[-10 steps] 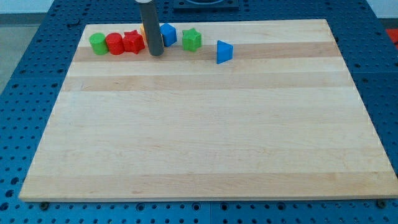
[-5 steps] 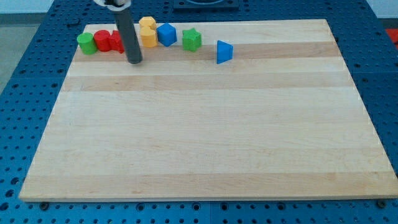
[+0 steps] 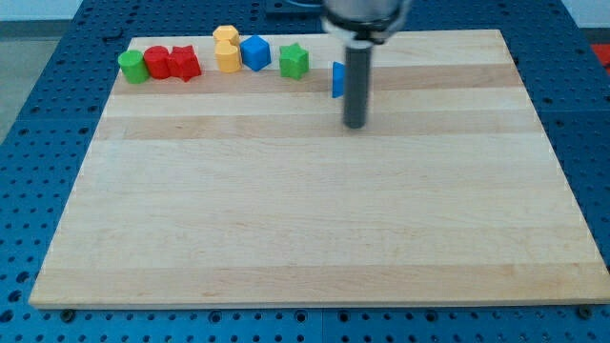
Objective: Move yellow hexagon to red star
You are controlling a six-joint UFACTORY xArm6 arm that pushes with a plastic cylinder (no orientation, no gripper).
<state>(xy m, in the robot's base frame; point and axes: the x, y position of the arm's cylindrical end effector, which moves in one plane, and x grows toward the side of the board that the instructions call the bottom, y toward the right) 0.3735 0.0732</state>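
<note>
The red star [image 3: 185, 64] sits near the board's top left, touching a red cylinder [image 3: 157, 62] on its left. Two yellow blocks stand together to its right: the nearer one [image 3: 228, 57] and one behind it [image 3: 225, 36]; I cannot tell which is the hexagon. A small gap lies between the red star and the yellow blocks. My tip [image 3: 355, 123] is far to the right, just below the blue triangle block [image 3: 337, 79], which the rod partly hides.
A green cylinder [image 3: 132, 67] stands at the far left of the row. A blue block [image 3: 254, 51] touches the yellow blocks on their right, and a green star [image 3: 294, 61] lies right of it. All rest on the wooden board [image 3: 315, 210].
My tip pushed the red and green blocks left, then swept away to the right, to below the blue triangle. The red star now stands apart from the yellow blocks.
</note>
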